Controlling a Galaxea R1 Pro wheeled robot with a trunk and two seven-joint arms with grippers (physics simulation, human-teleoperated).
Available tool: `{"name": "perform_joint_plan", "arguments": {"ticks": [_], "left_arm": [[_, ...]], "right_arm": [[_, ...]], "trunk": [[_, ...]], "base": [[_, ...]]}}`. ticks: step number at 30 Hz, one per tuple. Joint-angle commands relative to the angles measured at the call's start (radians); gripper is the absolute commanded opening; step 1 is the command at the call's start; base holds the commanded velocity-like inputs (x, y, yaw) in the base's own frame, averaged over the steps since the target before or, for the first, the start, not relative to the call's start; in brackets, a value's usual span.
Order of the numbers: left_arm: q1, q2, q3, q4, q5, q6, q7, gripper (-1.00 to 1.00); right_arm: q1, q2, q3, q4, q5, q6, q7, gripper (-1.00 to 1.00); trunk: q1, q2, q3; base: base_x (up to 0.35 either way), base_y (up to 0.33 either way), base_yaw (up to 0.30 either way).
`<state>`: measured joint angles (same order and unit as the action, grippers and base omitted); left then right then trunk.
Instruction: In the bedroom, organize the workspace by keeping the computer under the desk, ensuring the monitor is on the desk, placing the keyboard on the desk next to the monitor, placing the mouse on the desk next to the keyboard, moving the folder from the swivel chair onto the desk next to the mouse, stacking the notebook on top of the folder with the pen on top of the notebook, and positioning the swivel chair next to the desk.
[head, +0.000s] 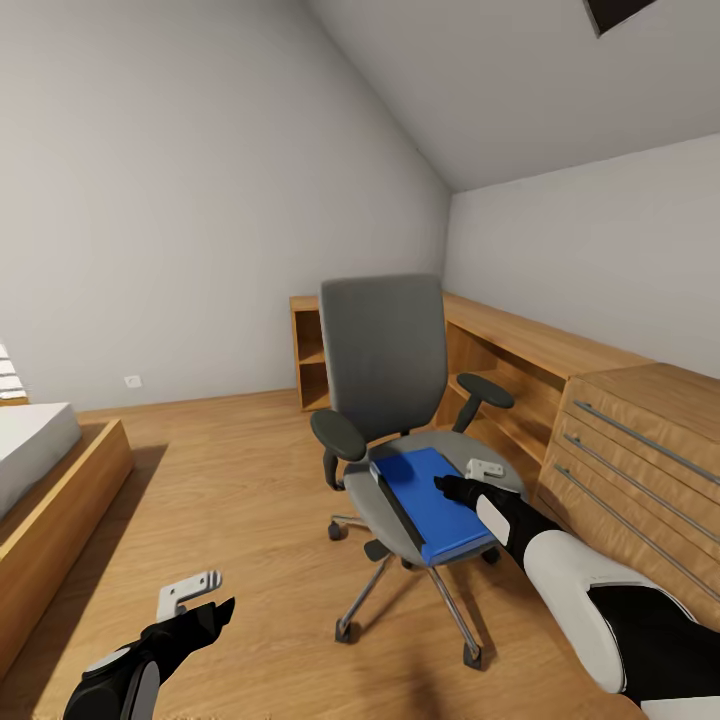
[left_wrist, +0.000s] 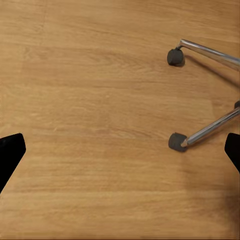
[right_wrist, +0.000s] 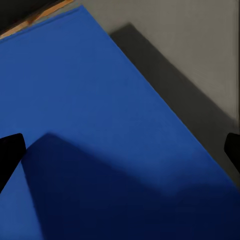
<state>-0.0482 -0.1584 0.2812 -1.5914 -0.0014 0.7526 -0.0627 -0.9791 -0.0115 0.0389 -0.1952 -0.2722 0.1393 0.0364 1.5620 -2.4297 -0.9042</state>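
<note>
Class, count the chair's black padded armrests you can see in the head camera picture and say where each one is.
2. One armrest is at the seat's left side, beside the blue folder. The other armrest is at the right side, near the wooden cabinets. None appears hidden.

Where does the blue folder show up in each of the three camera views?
Head view: the folder lies flat on the swivel chair's seat, lower centre-right, under the right tool.
Right wrist view: the folder covers most of the picture, the grey seat beyond its edge.
Left wrist view: no folder; wood floor and the chair's castors.
Shared landmark: the swivel chair.
</note>
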Motion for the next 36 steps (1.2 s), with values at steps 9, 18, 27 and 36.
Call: {"name": "perform_joint_plan", "arguments": {"ticks": [9, 18, 27, 36], "left_arm": [[-0.001, -0.001, 0.002, 0.0, 0.0, 0.005, -0.008, 1.0], [-0.001, -0.001, 0.002, 0.001, 0.0, 0.005, -0.008, 1.0], [-0.001, -0.001, 0.002, 0.001, 0.001, 0.005, -0.008, 1.0], [-0.001, -0.001, 0.003, 0.001, 0.001, 0.005, -0.008, 1.0]], "right_arm": [[0.0, -0.001, 0.01, 0.016, -0.007, 0.004, 0.0, 1.0], [0.0, -0.001, 0.01, 0.016, -0.007, 0.004, 0.0, 1.0], [0.0, -0.001, 0.01, 0.016, -0.007, 0.003, 0.0, 1.0], [0.0, -0.002, 0.01, 0.016, -0.007, 0.004, -0.001, 1.0]], "trunk": [[0.0, 0.0, -0.001], [0.0, 0.0, -0.001], [0.0, 0.0, -0.001], [0.0, 0.0, -0.001]], "base": [[-0.035, 0.0, 0.0], [-0.036, 0.0, 0.0], [-0.147, 0.0, 0.0], [-0.013, 0.0, 0.0]]}}
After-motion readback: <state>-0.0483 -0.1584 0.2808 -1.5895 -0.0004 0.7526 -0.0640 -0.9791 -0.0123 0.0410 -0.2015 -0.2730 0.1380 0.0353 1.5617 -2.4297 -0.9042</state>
